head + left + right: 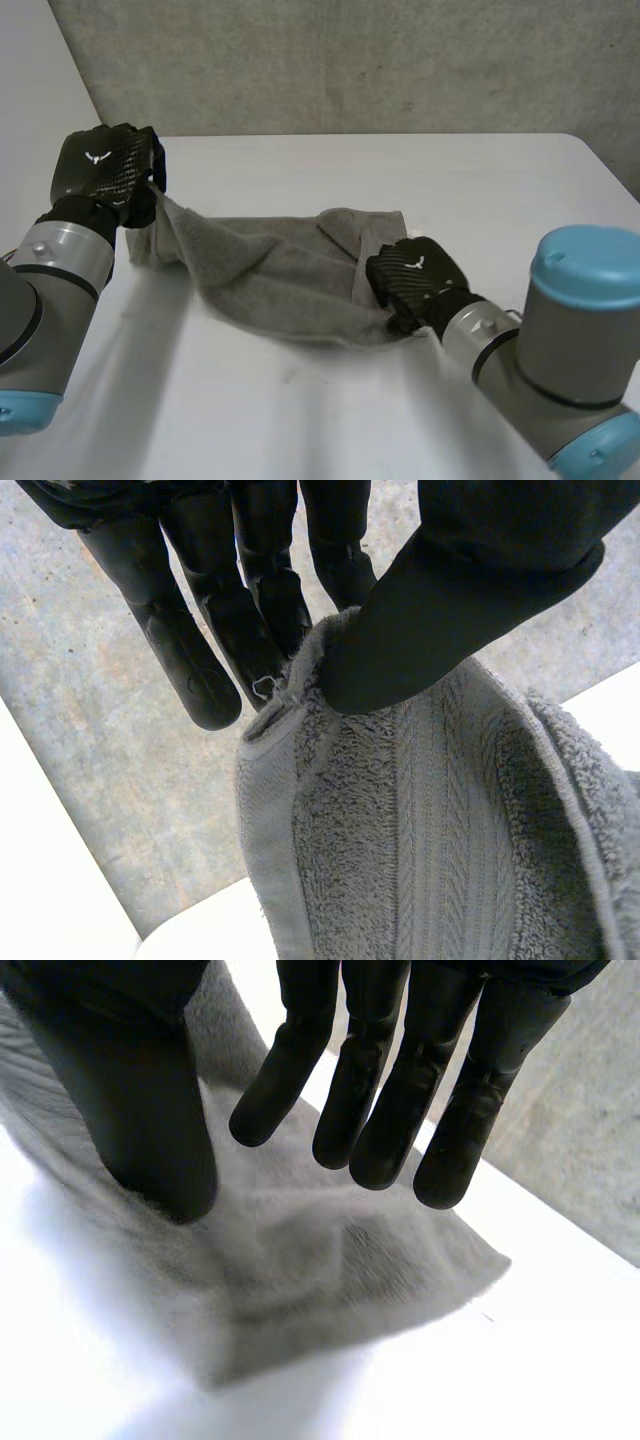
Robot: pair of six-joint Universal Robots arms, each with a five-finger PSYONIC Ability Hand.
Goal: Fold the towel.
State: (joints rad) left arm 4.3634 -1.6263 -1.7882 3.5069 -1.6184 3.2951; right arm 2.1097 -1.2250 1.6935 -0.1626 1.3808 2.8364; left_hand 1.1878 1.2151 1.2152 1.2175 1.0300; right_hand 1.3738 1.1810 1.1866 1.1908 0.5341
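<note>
**One corner lifted, the other hand loose on the towel**

Nearest to me, the right hand (415, 278) lies over the right end of the grey towel (270, 285). Its fingers are straight and spread and its thumb is low against the cloth, so it grips nothing. The towel lies crumpled across the middle of the white desk (480, 180), with a small flap turned up just beside this hand. Farther away, the left hand (105, 165) is up above the desk. It has the towel's left corner pinched between thumb and fingers, and the cloth hangs down from it in a slope.

I think the step in hand is to spread the crumpled towel out. To do it well, the left hand should hold the pinch firm and keep the corner steady. The right hand should press its end flat or take the matching corner, otherwise the whole towel may slide. The turned-up flap and the wrinkles may spoil a clean edge. Beyond the desk stands a rough grey wall (350, 60), which is not in the way.
</note>
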